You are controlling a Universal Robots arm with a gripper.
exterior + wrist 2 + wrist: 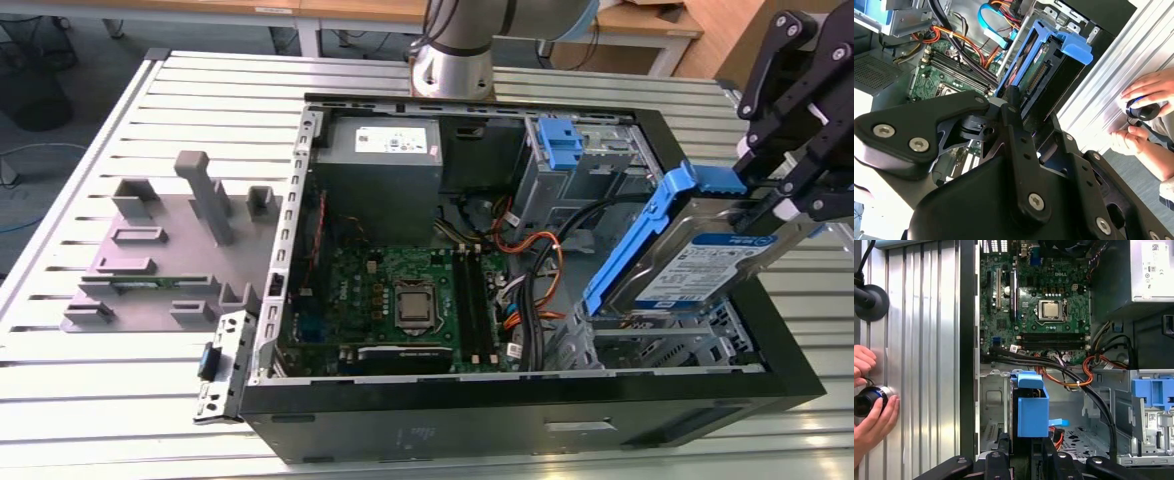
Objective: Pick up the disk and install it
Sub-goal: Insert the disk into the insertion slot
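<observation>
The disk (697, 262), a silver drive with a white-and-blue label in a blue carrier, hangs tilted on edge over the metal drive cage (654, 345) at the exterior view's right end of the open computer case (534, 405). My black gripper (781, 210) is shut on the disk's upper end. In the second wrist view the disk (1041, 70) points away from the gripper (1010, 102) toward the case interior. In the first wrist view its blue carrier (1032, 410) sits just beyond the gripper (1026, 452), above the cage floor.
Inside the case are a green motherboard (400, 300), a grey power supply (380, 150), orange and black cables (534, 260) and a fixed blue bracket (561, 140). A grey fixture (160, 250) stands at the exterior view's left. A person's hand (871, 415) rests on the slatted table (919, 340).
</observation>
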